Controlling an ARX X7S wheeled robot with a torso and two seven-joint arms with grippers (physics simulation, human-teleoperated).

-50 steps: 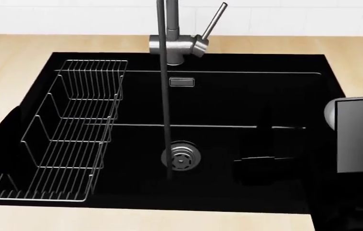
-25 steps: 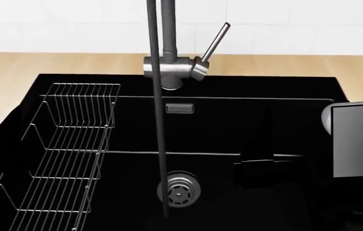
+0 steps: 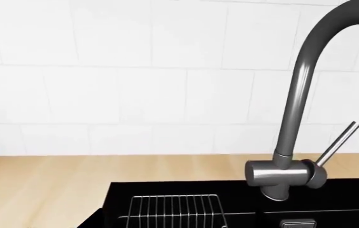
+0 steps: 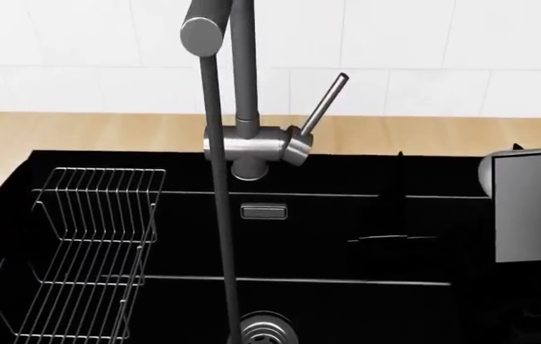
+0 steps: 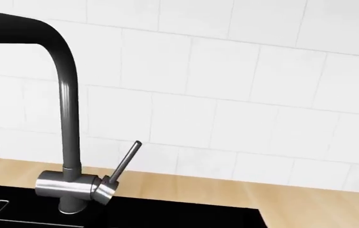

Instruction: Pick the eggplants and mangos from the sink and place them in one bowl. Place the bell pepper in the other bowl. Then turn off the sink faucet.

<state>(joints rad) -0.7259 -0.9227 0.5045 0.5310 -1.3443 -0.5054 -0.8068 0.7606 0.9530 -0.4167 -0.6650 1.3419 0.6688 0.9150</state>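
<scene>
faucet [image 4: 251, 147] behind sink [image 4: 347, 236], lever slanted up; fingers unseen.

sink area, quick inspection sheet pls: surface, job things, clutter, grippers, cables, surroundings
surface: light wood counter around a black sink; round steel drain at the head view's lower edge.
job's things: faucet upright behind the basin, its thin lever slanted up toward the right arm's side; a dark stream runs from the spout to the drain, so the water looks on. No eggplant, mango, pepper or bowl seen.
clutter: wire rack in the basin on the left arm's side, nothing in it.
grippers: no fingertips clearly seen; a grey block at the head view's right edge.
cables: nothing seen.
surroundings: white tiled wall behind the counter.
</scene>
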